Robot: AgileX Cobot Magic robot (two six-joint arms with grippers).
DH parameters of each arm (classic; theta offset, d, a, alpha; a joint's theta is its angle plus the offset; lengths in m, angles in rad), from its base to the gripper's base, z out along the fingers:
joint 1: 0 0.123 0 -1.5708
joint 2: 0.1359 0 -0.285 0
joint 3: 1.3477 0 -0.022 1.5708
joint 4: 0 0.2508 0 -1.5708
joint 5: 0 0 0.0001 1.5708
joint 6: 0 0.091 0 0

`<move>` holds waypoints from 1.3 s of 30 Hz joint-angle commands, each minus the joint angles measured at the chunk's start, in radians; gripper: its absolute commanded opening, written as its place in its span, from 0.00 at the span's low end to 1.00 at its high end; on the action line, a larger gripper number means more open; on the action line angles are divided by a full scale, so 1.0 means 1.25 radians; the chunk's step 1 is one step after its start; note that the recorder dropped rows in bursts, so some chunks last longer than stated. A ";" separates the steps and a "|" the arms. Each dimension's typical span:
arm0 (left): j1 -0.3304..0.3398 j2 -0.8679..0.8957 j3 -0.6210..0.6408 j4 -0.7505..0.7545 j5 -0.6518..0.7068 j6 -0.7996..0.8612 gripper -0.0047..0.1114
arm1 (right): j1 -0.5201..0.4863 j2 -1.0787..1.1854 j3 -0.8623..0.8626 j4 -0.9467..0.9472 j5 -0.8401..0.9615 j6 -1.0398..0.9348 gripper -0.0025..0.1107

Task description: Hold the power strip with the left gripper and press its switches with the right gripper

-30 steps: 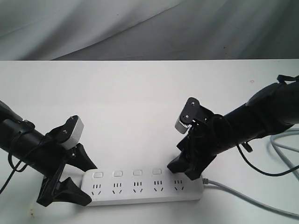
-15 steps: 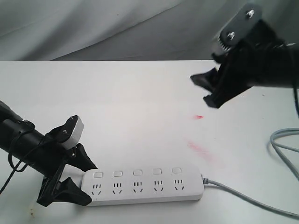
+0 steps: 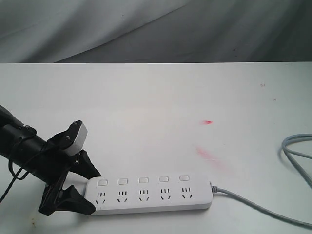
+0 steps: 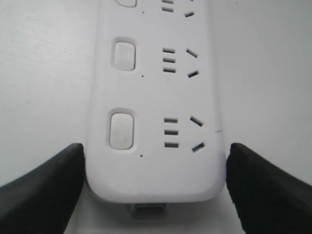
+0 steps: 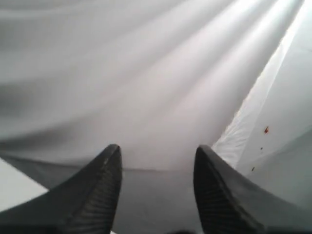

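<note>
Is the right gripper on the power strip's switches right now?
No, the power strip's switches sit uncovered, and the right gripper points at grey cloth.

Right pincer (image 5: 157,150) gaping, black fingertips apart, draped grey cloth (image 5: 146,73) behind

Lab-like test bench: white table (image 3: 156,97), draped grey cloth backdrop (image 3: 146,29).

No legible text, label, brand or number, even on the power strip (image 3: 150,195).
</note>
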 commanded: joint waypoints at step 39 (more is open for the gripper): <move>-0.004 0.000 -0.001 -0.008 0.012 0.003 0.59 | 0.000 -0.380 0.001 0.088 0.053 0.267 0.15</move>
